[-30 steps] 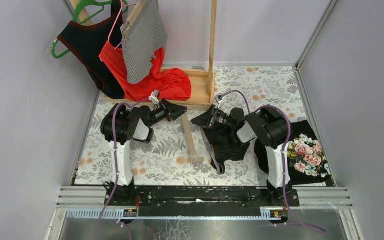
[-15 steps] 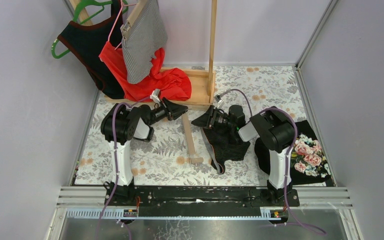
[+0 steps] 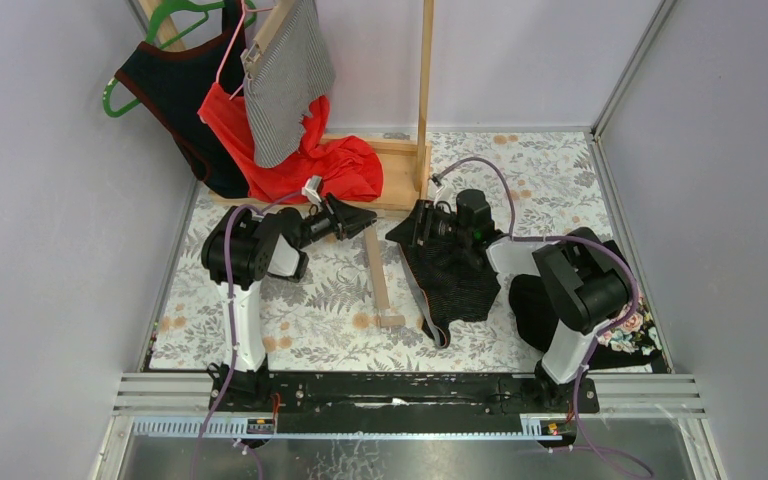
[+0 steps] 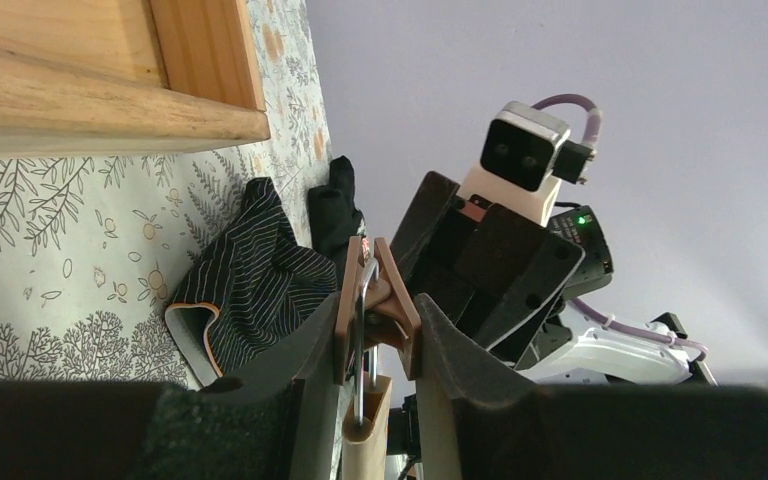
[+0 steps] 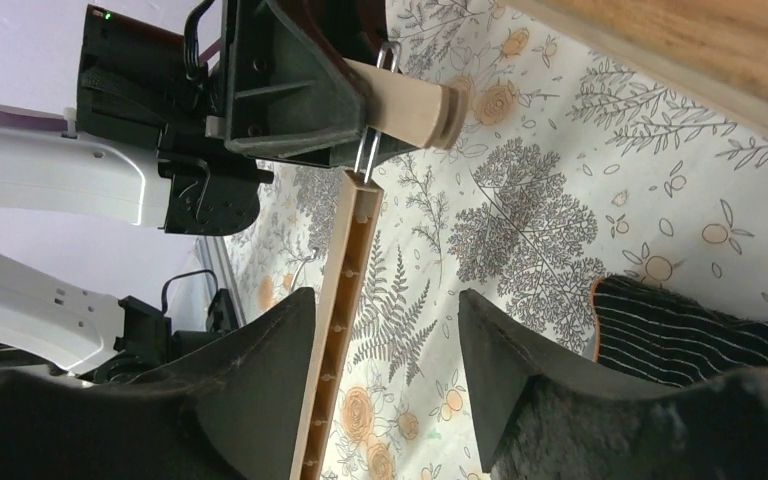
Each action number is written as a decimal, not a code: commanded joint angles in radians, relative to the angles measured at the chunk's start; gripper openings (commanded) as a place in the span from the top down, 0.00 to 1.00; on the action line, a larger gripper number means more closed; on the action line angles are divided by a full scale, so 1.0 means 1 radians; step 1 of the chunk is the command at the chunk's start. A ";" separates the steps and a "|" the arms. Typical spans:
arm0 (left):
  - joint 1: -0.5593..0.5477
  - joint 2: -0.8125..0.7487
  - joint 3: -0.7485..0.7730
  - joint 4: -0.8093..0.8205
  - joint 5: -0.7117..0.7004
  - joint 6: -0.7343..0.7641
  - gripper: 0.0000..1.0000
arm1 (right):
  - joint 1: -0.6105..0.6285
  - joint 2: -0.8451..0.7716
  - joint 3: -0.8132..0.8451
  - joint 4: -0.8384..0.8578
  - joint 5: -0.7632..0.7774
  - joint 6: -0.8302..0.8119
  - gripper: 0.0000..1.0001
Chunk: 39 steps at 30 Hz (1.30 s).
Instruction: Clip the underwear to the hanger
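Note:
The black pinstriped underwear [image 3: 452,285] lies flat on the floral mat, right of centre. The tan hanger bar [image 3: 380,280] lies to its left, running toward me. My left gripper [image 3: 357,218] is shut on the brown clip [image 4: 376,297] at the bar's far end. The underwear [image 4: 250,280] lies beyond the clip in the left wrist view. My right gripper [image 3: 405,233] is open and empty, at the underwear's far edge, facing the left gripper. In the right wrist view its fingers [image 5: 250,385] straddle the bar and bare mat, with the bar [image 5: 338,320] just inside the left finger and the underwear's orange-trimmed edge [image 5: 680,335] on the right.
A wooden rack [image 3: 424,90] stands at the back on a wooden base [image 3: 392,185]. Red [image 3: 300,160], black [image 3: 185,95] and striped [image 3: 285,75] garments hang from it. A black floral cloth [image 3: 622,325] lies at the right, by the right arm.
The right arm's elbow has swung out to the right and its wrist has shifted a little toward the rack, with the gripper still open. The left arm has not moved.

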 commanded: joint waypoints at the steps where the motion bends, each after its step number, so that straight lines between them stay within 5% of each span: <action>1: 0.008 0.013 0.026 0.082 0.028 -0.014 0.76 | 0.003 -0.041 0.053 -0.124 -0.003 -0.098 0.38; 11: 0.006 0.014 0.038 0.082 0.035 -0.020 0.63 | 0.004 0.004 0.016 0.018 -0.062 -0.011 0.38; 17: 0.007 0.018 0.043 0.082 0.035 -0.020 1.00 | 0.021 0.022 0.011 0.046 -0.071 0.005 0.38; 39: -0.038 0.027 0.100 0.085 0.050 -0.049 1.00 | 0.074 0.195 0.060 0.325 -0.159 0.193 0.38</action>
